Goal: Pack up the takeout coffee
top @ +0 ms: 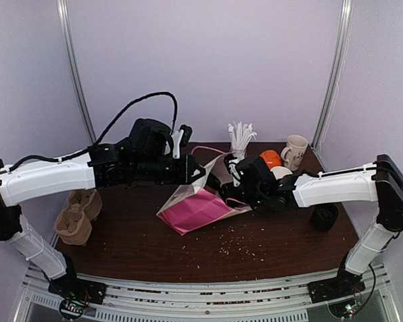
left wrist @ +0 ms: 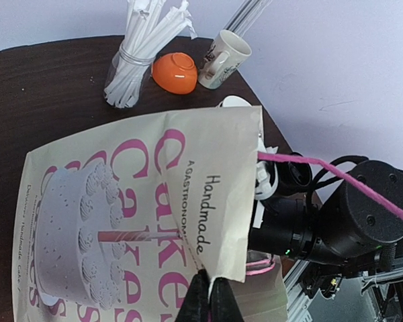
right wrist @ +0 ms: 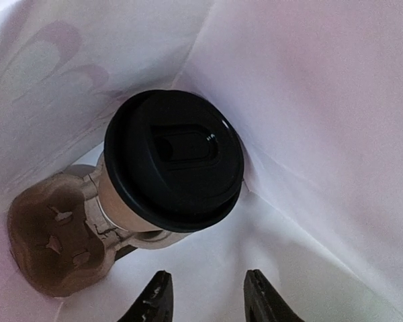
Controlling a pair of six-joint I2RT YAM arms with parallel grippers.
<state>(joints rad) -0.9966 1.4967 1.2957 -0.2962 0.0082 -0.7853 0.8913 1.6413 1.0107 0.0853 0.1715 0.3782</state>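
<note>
The right claw (right wrist: pixel 207 285) stands half open, apparently touching nothing, with the takeout coffee (right wrist: pixel 174 161) just ahead. The left claw (left wrist: pixel 211 283) clamps the paper bag (left wrist: pixel 121 201) by its edge.

In my right wrist view only the tips of my right end effector (right wrist: pixel 208 278) showed; the bottom edge cut off the rest. The black lid (right wrist: pixel 174 161) hid most of the coffee cup (right wrist: pixel 121 218), and the cardboard carrier (right wrist: pixel 54 241) covered its base. From above, the paper bag (top: pixel 198 204) concealed the cup partly. In my left wrist view the bottom edge cropped my left end effector (left wrist: pixel 209 295) and the bag's lower part; the print on the mug (left wrist: pixel 221 57) was too small to read
</note>
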